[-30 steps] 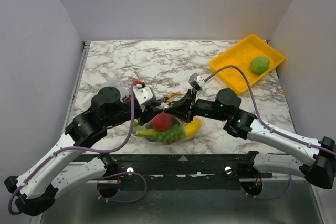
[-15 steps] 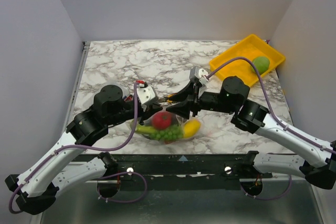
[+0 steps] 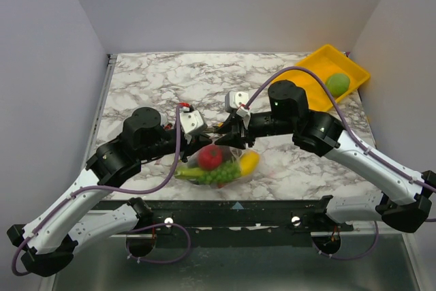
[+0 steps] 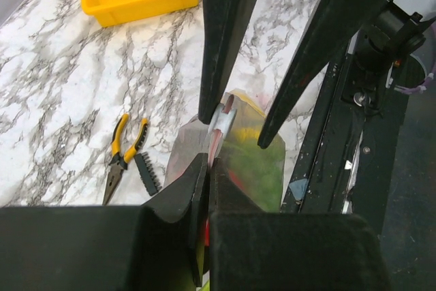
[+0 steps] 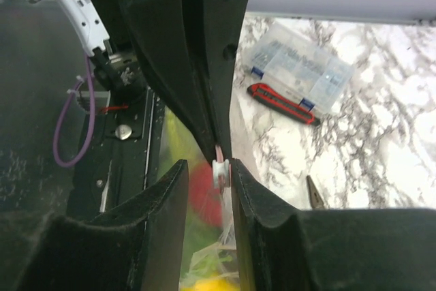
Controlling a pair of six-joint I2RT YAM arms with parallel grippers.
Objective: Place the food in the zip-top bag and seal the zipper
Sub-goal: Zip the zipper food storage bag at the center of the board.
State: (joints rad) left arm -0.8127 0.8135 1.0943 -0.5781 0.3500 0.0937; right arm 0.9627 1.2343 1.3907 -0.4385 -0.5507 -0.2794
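Observation:
The zip-top bag [image 3: 219,165] lies near the table's front edge and holds the food: a red round fruit [image 3: 210,157], green grapes, a long green piece [image 3: 223,174] and a yellow lemon [image 3: 249,162]. My left gripper [image 3: 206,140] is shut on the bag's pink zipper strip [image 4: 216,142], as the left wrist view [image 4: 208,165] shows. My right gripper [image 3: 229,133] faces it closely. In the right wrist view [image 5: 204,170] its jaws stand apart around the white slider [image 5: 220,172], which touches one finger [image 5: 240,180]. The red fruit [image 5: 203,192] shows through the plastic.
A yellow tray [image 3: 308,90] with a green fruit [image 3: 336,84] sits at the back right. Yellow-handled pliers [image 4: 121,156] and a black bit strip [image 4: 147,172] lie behind the bag. A clear plastic box [image 5: 300,66] and a red-and-black tool [image 5: 283,103] lie at the left.
My right gripper has risen a little and turned, close to my left gripper. My left gripper has closed.

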